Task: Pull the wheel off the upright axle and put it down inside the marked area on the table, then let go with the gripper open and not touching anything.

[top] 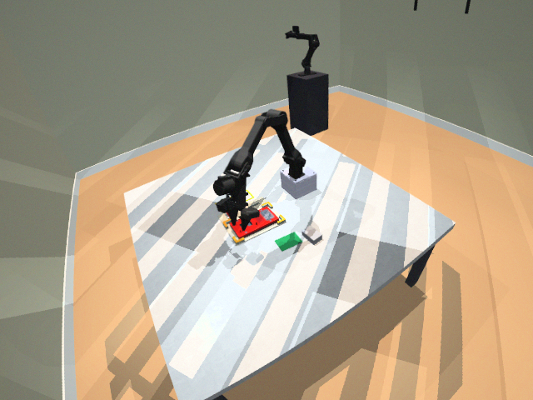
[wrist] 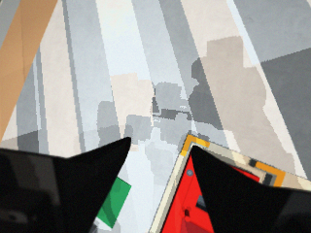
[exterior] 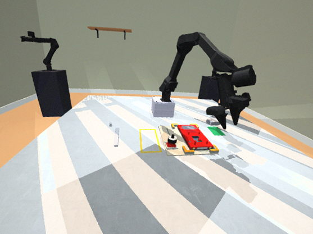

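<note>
A black wheel with a white band (exterior: 172, 139) sits on the upright axle over a small red base, on the left part of a beige board (exterior: 171, 154) in the exterior view. The arm hides it in the top view, and it is out of the wrist view. The marked area, a yellow outline (exterior: 151, 152), lies on the table just left of the board in the exterior view, with nothing inside it. My gripper (top: 238, 226) (exterior: 230, 126) (wrist: 160, 145) is open and empty, raised above the table on the board's other side, away from the wheel.
A red car body (top: 263, 221) (exterior: 203, 143) (wrist: 177, 214) lies on the board between orange corner brackets. A green piece (top: 287, 242) (exterior: 216, 130) (wrist: 117, 201) and a grey block (top: 311, 236) lie beyond it. A pale bar (exterior: 116, 137) and a small cylinder (exterior: 110, 124) lie past the outline.
</note>
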### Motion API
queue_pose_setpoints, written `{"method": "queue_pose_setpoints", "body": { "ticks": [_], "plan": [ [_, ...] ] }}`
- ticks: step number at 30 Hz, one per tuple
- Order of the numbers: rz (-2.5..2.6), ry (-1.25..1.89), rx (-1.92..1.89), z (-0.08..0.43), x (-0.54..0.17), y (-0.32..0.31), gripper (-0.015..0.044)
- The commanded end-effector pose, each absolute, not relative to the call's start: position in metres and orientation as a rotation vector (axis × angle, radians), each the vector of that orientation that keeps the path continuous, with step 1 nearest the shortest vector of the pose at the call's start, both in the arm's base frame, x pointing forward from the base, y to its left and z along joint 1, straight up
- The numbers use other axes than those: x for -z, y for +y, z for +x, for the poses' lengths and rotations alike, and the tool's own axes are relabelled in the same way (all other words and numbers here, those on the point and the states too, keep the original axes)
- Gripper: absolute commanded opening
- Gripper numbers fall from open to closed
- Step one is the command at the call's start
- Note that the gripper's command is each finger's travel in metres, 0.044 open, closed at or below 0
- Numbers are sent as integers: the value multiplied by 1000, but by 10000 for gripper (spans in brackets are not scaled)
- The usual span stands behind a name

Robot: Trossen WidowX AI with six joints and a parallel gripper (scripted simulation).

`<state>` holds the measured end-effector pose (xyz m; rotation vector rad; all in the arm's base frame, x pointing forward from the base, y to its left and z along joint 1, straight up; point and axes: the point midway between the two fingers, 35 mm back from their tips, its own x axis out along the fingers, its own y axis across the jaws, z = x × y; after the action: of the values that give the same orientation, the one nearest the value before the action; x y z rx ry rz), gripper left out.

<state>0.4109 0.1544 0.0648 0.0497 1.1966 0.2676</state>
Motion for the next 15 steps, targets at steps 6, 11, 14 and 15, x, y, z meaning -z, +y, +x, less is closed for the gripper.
{"method": "queue_pose_setpoints", "body": {
  "ticks": [6, 11, 14, 15],
  "plan": [
    [709, 1313, 492, 403, -53, 33, 300],
    [968, 1274, 817, 390, -52, -12, 300],
    [1117, 1225, 1016, 379, -52, -38, 300],
    [1166, 1204, 1083, 375, -52, -47, 300]
  ]
}}
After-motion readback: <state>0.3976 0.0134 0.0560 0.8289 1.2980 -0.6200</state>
